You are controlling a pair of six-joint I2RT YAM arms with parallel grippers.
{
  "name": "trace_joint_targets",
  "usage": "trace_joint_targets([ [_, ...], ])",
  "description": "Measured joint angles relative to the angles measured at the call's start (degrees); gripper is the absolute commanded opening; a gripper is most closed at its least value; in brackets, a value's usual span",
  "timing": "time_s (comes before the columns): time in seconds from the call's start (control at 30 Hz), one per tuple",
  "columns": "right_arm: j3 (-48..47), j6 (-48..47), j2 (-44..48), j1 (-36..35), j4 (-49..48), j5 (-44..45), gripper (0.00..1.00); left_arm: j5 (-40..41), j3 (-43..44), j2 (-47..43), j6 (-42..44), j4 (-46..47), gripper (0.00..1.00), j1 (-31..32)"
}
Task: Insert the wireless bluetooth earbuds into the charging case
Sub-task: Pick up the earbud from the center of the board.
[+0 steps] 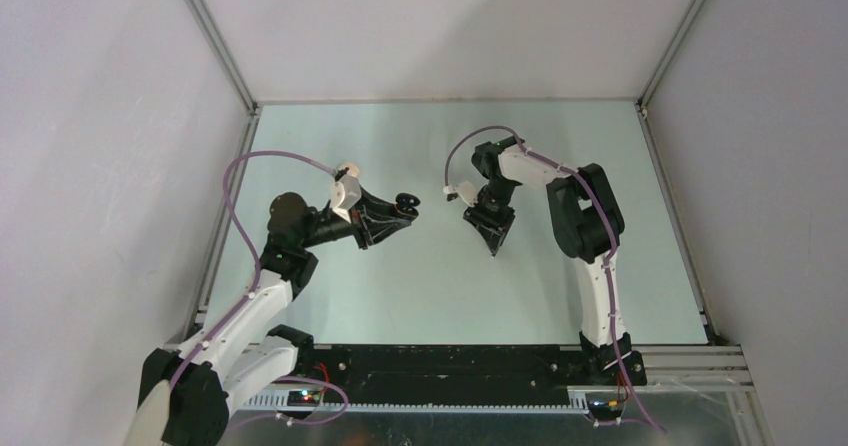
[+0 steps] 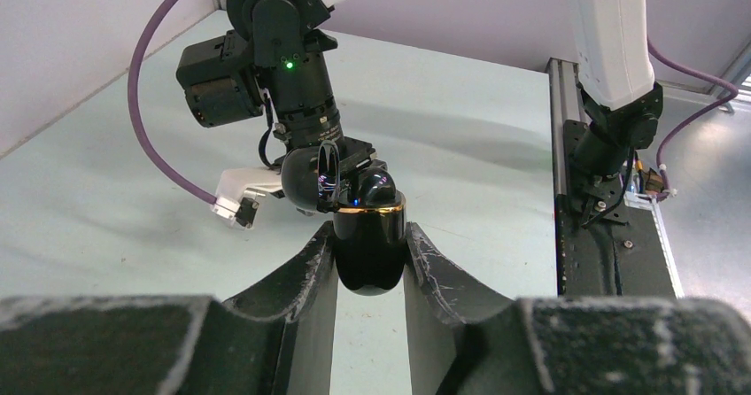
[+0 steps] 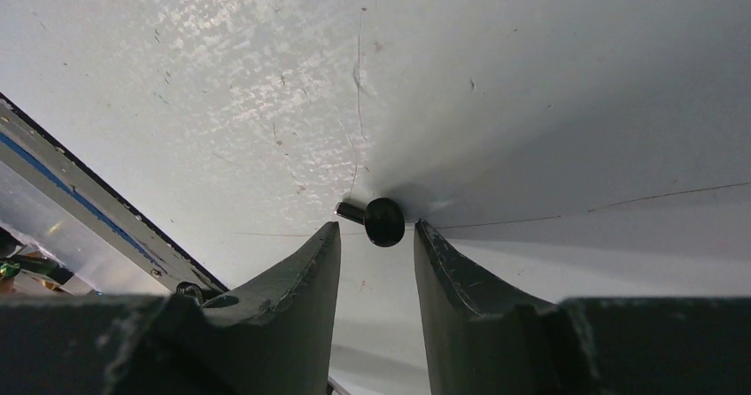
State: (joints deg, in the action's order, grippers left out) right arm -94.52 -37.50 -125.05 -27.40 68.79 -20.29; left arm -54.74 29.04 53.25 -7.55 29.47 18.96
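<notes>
Your left arm (image 1: 240, 316) and right arm (image 1: 598, 296) share one build: white link shells between black joint housings. You'll see a purple cable (image 1: 232, 191) looping along each, tied on in places. A small white camera block (image 1: 346, 194) sits at each wrist. Your jaws are black and curved, their inner edges scuffed grey. A green light (image 2: 287, 61) glows on the right arm's black wrist housing

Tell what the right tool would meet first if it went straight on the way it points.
The black earbud, lying on the table between the right tool's parted fingertips; then the table itself. How far off is unclear.
</notes>
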Motion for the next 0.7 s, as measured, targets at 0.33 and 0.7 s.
trace_joint_targets([
  [0.33, 0.3, 0.0, 0.0, -0.4, 0.3, -0.3, 0.39, 0.0, 0.0, 0.0, 0.0, 0.0, 0.0, 0.0],
  [0.7, 0.7, 0.0, -0.2, -0.9, 0.0, -0.2, 0.22, 0.0, 0.0, 0.0, 0.0, 0.0, 0.0, 0.0],
])
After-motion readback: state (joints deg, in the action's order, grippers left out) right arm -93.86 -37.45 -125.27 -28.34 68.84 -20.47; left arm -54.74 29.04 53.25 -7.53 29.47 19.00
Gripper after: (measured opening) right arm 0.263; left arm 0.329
